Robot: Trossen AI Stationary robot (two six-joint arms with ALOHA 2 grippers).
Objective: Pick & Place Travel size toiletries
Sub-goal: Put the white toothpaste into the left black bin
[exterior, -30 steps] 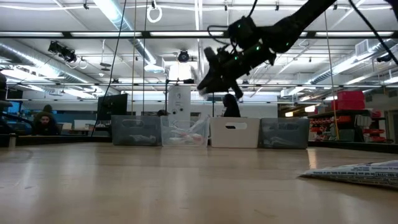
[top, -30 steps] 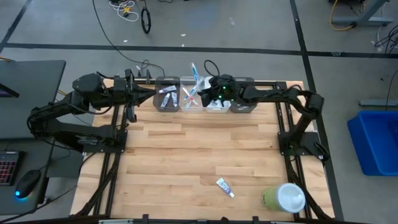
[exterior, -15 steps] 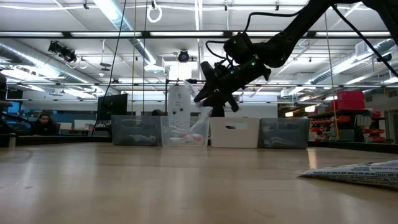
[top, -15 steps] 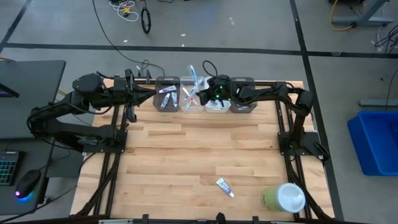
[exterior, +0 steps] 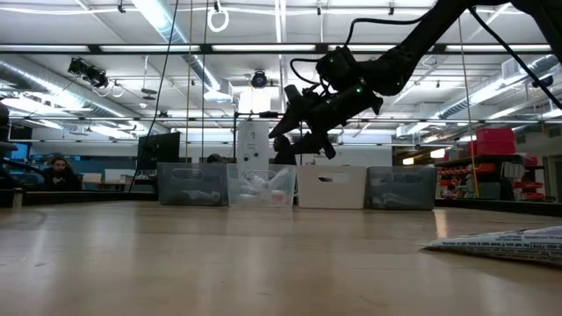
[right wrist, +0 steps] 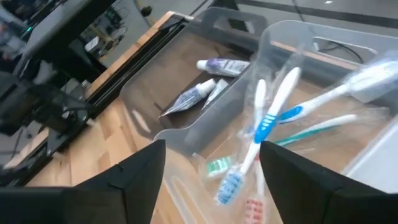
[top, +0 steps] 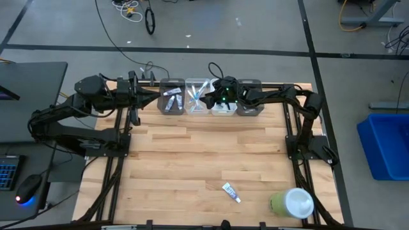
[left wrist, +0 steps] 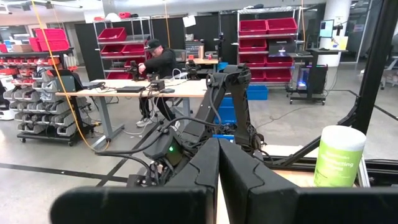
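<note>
My right gripper [right wrist: 211,163] [top: 211,96] hangs open over the row of bins at the table's far edge, with nothing between its fingers. Right below it, several wrapped toothbrushes [right wrist: 268,127] lie crossed in the clear bin [top: 197,97]. The bin to its left [top: 171,97] holds small tubes [right wrist: 198,92]. One white-blue toothpaste tube [top: 231,191] lies flat on the table near the front edge, and shows close up in the low view [exterior: 500,241]. My left gripper [left wrist: 217,177] [top: 148,93] waits shut at the far left, clear of the bins.
A white bin [top: 222,106] and a grey bin [top: 249,105] continue the row to the right. A large green-and-white round container [top: 293,203] stands at the front right corner. The table's wooden middle [top: 204,153] is bare. People sit at desks in the room beyond.
My right gripper has moved a little down and toward the clear bin, then opened and let go of a wrapped toothbrush. The toothbrush stood up out of the bin in the gripper's hold. It now lies down inside the bin among the others.
</note>
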